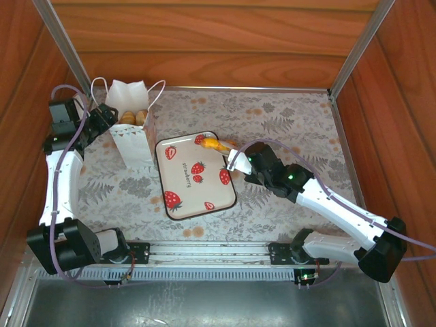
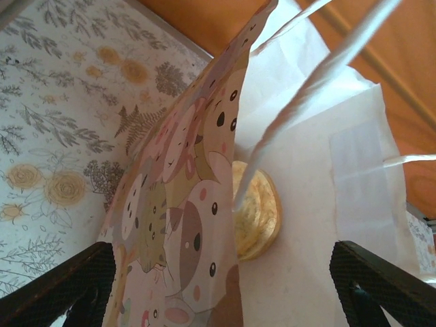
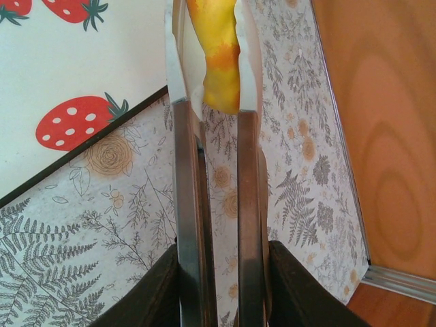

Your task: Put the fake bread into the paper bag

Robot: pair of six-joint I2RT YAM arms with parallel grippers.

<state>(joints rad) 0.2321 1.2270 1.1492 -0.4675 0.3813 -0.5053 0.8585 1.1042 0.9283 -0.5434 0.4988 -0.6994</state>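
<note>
Between the fingers of the right gripper (image 1: 229, 154), a yellow-orange bread piece (image 3: 216, 61) is being pinched tight, hanging over the far corner of the strawberry tray (image 1: 204, 191). Over at the paper bag (image 1: 134, 146), the left gripper (image 1: 106, 118) is standing wide open, one bag wall sitting between its fingers. More bread (image 2: 257, 211) is lying inside the bag. Flowery cloth (image 1: 286, 122) is covering the table, and wooden walls (image 1: 204, 41) are standing all around.

The paper bag (image 2: 178, 204) hides half a pastry (image 2: 259, 212); the top edge crops the yellow roll (image 3: 216, 61).
</note>
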